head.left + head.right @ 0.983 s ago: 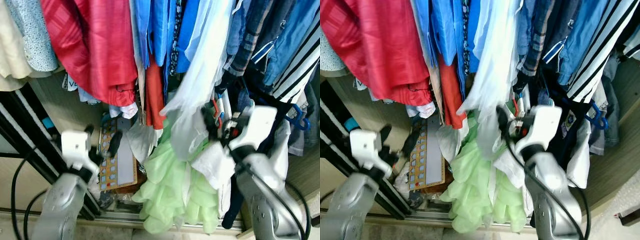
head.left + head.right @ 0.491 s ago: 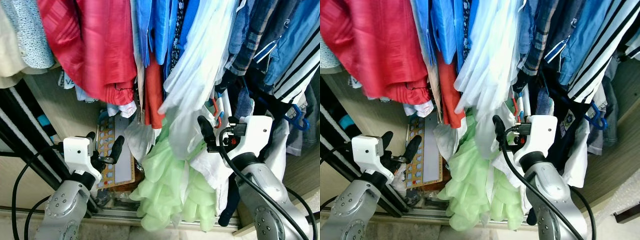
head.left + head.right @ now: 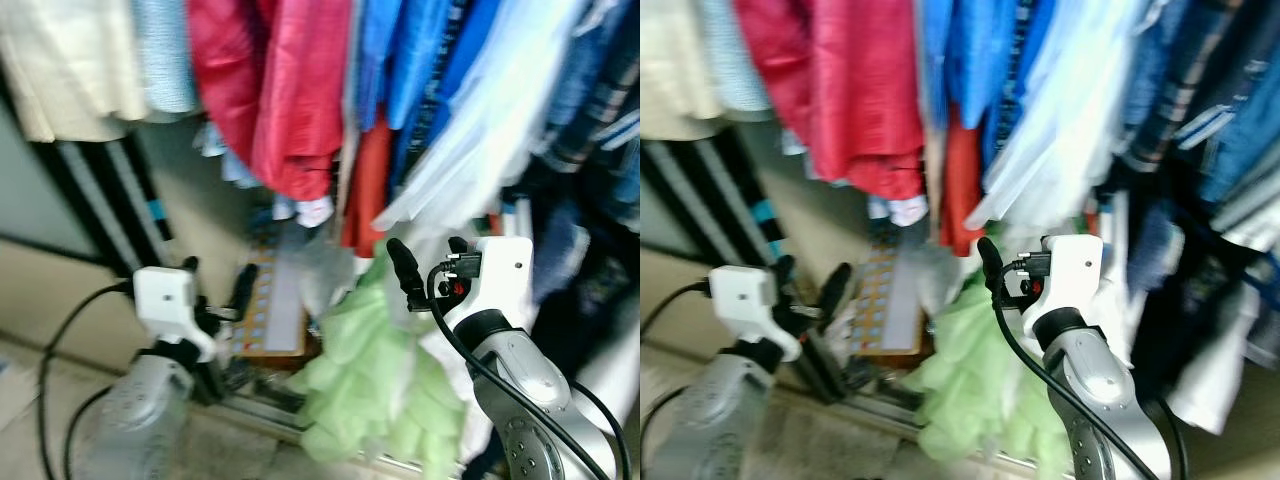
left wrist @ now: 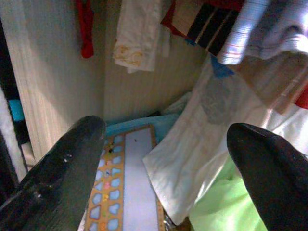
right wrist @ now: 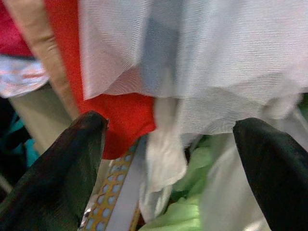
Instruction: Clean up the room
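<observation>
Clothes hang tightly packed in an open wardrobe: a red garment [image 3: 290,100], blue ones [image 3: 420,70], and a sheer white garment [image 3: 480,150]. Below them a pale green garment [image 3: 370,370] is heaped on the wardrobe floor. My right gripper [image 3: 428,262] is open just in front of the white and green garments, with nothing between its fingers [image 5: 53,168]. My left gripper [image 3: 217,280] is open low at the left. It points at a board with coloured shapes [image 4: 127,192] that leans on the wardrobe floor beside a white cloth [image 4: 192,159].
A dark striped door frame [image 3: 110,200] and the sliding-door track [image 3: 270,410] bound the wardrobe at the left and bottom. Cream clothes [image 3: 70,60] hang at the far left and dark clothes [image 3: 590,260] at the right. Bare floor [image 3: 40,380] lies at the lower left.
The whole picture has shifted right and blurred, so the camera has moved. My right gripper has come a little down and to the left in front of the hanging white garment. Both grippers stay open.
</observation>
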Available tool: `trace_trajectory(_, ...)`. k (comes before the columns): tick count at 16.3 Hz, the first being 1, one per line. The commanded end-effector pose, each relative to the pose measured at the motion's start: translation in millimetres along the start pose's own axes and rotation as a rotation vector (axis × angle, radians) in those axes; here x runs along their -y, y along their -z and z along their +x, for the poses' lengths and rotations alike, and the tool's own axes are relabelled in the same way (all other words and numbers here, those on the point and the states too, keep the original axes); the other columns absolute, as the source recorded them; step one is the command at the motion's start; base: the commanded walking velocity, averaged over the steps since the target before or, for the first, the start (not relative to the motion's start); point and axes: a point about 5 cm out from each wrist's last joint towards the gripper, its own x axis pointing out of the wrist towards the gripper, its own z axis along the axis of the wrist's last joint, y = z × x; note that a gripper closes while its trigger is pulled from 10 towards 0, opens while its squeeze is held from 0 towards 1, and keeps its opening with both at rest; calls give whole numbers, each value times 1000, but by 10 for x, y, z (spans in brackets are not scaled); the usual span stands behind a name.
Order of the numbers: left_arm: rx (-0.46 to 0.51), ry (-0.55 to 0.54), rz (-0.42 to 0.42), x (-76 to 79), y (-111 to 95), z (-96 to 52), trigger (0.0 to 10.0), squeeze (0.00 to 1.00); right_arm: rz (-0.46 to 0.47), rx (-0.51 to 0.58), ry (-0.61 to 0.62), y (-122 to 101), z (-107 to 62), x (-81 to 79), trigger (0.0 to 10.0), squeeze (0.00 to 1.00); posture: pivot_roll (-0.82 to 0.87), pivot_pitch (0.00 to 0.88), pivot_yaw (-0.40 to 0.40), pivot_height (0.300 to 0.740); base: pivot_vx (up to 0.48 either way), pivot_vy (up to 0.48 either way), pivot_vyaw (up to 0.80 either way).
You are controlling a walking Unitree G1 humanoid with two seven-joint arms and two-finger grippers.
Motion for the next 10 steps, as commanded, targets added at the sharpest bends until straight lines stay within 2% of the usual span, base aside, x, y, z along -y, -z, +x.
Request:
trace_trajectory(1,8,-1,18,5,-14,-5,10000,0,-7,12,-6,-19,-6,-17,10000,0,-119,33,-15,740,0,0,800)
trace_trajectory(2,12,5,0,52,-15,-1,10000,0,-11,4,-2,7,-15,-9,10000,0,-122,36,-13,740,0,0,800)
trace_trajectory(4,26,13,26,44,-35,17,10000,0,-15,-3,6,35,-25,3,10000,0,-118,40,-8,740,0,0,800)
trace_trajectory(5,23,-31,51,-17,-30,33,10000,0,-14,-4,8,43,-24,-2,10000,0,-116,41,-4,740,0,0,800)
trace_trajectory(6,21,-73,36,-74,-37,47,10000,0,-14,-7,11,53,-27,-4,10000,0,-118,50,-8,740,0,0,800)
trace_trajectory(10,10,-65,37,-11,34,-16,10000,0,-30,-22,18,84,-43,23,10000,0,-124,56,-23,740,0,0,800)
